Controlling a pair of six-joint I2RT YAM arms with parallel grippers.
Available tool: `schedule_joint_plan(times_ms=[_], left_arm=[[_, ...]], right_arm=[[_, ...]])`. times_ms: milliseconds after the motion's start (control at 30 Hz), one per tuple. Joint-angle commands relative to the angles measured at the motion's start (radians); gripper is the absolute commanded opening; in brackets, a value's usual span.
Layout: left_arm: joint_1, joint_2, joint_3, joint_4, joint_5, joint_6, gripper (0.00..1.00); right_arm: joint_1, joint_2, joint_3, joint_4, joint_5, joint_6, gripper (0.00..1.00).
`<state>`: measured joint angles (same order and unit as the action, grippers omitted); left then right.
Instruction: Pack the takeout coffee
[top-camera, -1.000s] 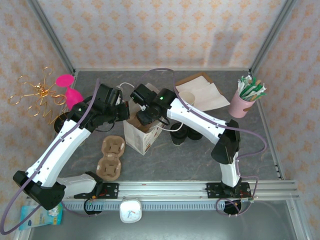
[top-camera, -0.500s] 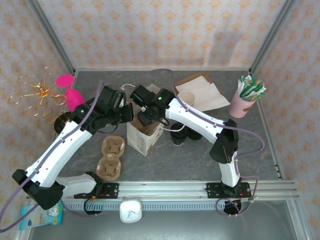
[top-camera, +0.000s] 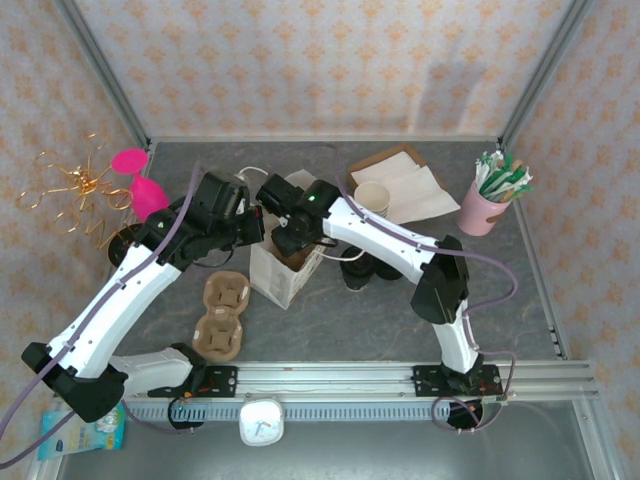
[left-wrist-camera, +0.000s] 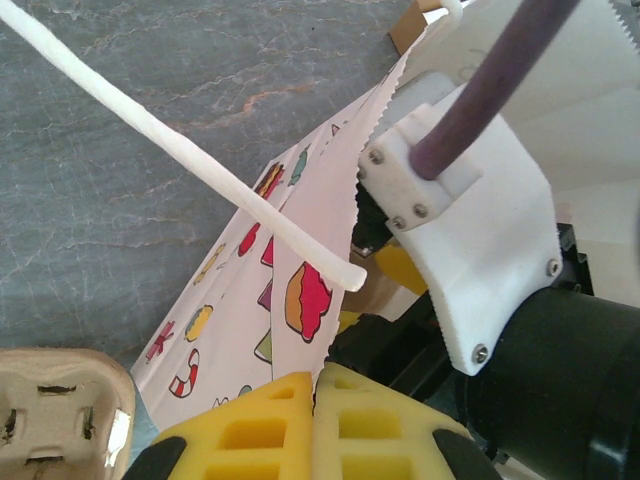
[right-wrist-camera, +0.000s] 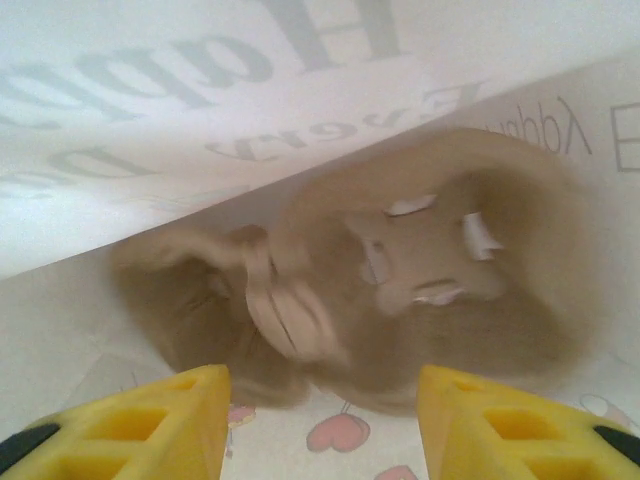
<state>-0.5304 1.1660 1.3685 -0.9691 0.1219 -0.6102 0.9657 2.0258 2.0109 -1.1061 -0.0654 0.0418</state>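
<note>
Top: reaches lower than a second ago with right gripper (top-camera: 288, 232) into white paper bag (top-camera: 272, 280); shows takeout coffee (top-camera: 356, 272), seemingly, just right of bag. Left wrist: pinches bag rim, left gripper (left-wrist-camera: 312, 395) closed. Right wrist: holds jaws parted, empty, over blurred brown carrier (right-wrist-camera: 400, 270).

The walls (top-camera: 330, 60) are pale pink with small orange flower shapes in rows. They stand on three sides of the table (top-camera: 380, 320). The table top is dark gray like stone, with thin light lines running through it. Two shiny metal posts (top-camera: 103, 75) lean up from the back corners, one on each side. A long metal rail (top-camera: 340, 378) runs along the near edge of the table. The light is bright and even. A soft gray shadow (top-camera: 460, 90) lies on the back wall, toward the right.
</note>
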Motion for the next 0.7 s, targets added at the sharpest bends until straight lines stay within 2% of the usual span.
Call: schedule_joint_plan(times_ms=[0, 167, 333, 667], left_arm=[[-0.006, -0.021, -0.015, 0.015, -0.006, -0.014, 0.00], [-0.006, -0.026, -0.021, 0.020, -0.004, -0.014, 0.00], [-0.006, -0.025, -0.023, 0.018, -0.005, -0.014, 0.00], [-0.003, -0.031, -0.028, -0.010, -0.035, -0.022, 0.00]], right_arm=[[-0.002, 0.021, 0.005, 0.012, 0.007, -0.019, 0.54], [-0.002, 0.009, 0.005, 0.025, 0.001, -0.016, 0.64], [-0.006, -0.004, 0.030, 0.015, 0.006, -0.010, 0.68], [-0.012, -0.064, 0.082, 0.023, -0.002, 0.001, 0.84]])
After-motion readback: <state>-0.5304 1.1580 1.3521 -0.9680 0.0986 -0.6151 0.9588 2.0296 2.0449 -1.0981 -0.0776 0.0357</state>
